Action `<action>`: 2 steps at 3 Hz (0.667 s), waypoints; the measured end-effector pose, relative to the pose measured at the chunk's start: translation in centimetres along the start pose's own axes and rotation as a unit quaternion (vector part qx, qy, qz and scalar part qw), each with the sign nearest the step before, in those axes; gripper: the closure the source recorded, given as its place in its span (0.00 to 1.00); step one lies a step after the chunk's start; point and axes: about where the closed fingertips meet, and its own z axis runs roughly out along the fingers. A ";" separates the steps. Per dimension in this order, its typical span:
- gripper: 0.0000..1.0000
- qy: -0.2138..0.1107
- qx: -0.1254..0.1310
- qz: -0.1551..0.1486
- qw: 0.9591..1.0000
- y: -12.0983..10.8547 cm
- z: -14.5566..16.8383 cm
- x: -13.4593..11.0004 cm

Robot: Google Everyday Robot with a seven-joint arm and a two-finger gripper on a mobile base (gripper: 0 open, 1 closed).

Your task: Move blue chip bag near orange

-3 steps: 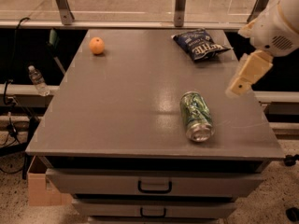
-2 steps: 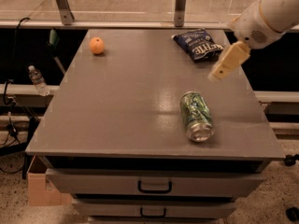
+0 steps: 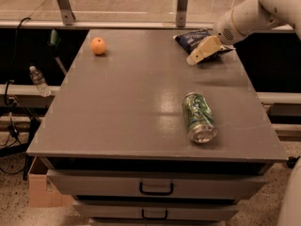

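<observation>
The blue chip bag [image 3: 192,39] lies flat at the far right of the grey table [image 3: 117,107], dark navy with white lettering. The gripper [image 3: 196,56], tan-coloured on a white arm coming in from the upper right, hangs over the bag's near right part and hides some of it. The orange [image 3: 98,46] sits at the far left of the table, well apart from the bag.
A green metal can [image 3: 198,117] lies on its side in the near right part of the table. Drawers with black handles [image 3: 156,189] are below the front edge. A water bottle [image 3: 37,79] stands on a ledge left of the table. A metal rail runs behind.
The gripper has moved left and toward the far edge, from beside the table's right edge to over the blue chip bag. The bag, orange and can have not moved.
</observation>
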 end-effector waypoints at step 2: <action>0.18 0.001 -0.003 0.086 0.996 -3.2 5.1 2.2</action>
